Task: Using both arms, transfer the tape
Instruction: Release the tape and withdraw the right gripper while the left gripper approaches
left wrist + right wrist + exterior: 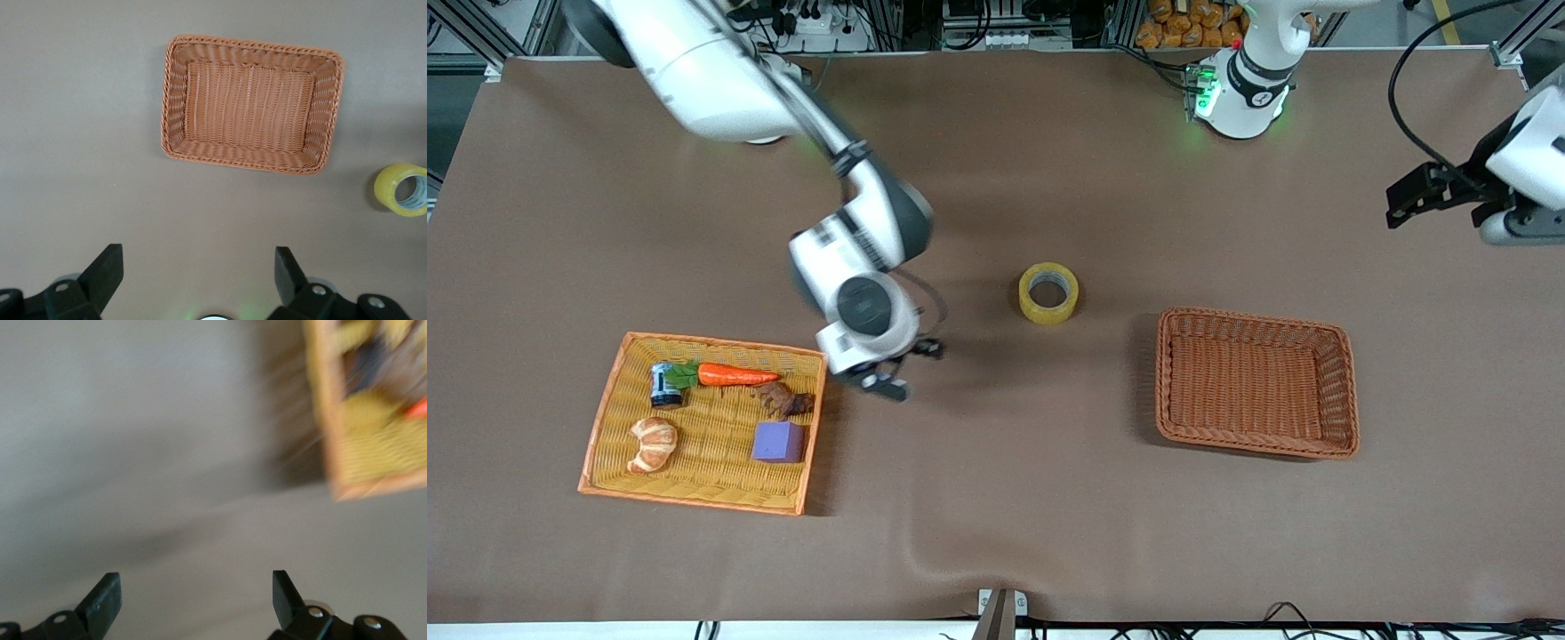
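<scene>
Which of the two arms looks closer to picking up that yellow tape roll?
Probably the right. The right gripper hangs open over bare table beside the tape. The left gripper, also open, moves at the table's edge, past the empty basket.

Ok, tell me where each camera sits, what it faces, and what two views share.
Front view: high across the table, facing both arms; shows the tape on bare table between the yellow tray and the brown basket, the right gripper beside the tray, the left gripper moving at its end.
Left wrist view: looks down past its open fingers at the basket and tape.
Right wrist view: looks down past open fingers at the tray's corner.
Front and left wrist views share the basket and tape.
</scene>
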`<state>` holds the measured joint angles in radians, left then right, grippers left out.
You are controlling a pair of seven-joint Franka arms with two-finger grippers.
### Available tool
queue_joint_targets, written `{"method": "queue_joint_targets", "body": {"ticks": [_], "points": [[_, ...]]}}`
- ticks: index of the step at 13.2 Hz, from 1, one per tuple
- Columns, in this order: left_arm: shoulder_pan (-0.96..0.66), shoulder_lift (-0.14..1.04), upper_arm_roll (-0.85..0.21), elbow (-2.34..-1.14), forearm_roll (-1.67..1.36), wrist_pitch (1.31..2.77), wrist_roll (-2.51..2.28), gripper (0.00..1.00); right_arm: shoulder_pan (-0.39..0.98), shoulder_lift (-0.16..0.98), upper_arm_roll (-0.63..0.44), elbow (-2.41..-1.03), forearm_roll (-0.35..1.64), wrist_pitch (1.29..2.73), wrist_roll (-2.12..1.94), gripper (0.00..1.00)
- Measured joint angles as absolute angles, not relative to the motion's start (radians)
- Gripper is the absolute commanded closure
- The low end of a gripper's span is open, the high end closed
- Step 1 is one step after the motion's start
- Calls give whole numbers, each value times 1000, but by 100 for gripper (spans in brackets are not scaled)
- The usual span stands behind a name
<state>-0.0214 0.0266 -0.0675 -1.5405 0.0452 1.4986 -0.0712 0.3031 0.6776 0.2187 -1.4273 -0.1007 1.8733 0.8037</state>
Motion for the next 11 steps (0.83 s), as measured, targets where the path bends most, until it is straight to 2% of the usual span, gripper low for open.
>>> {"method": "queue_joint_targets", "body": {"ticks": [3, 8, 11], "points": [[-43, 102, -90, -1540, 41, 1601, -71, 0, 210, 540, 221, -1545, -101, 1866, 649, 0], [-201, 264, -118, -1568, 41, 1722, -149, 0, 104, 215, 220, -1788, -102, 1856, 310, 0], [-316, 326, -122, -1643, 40, 1879, -315, 0, -26, 80, 185, -1820, -83, 1840, 7, 0]]}}
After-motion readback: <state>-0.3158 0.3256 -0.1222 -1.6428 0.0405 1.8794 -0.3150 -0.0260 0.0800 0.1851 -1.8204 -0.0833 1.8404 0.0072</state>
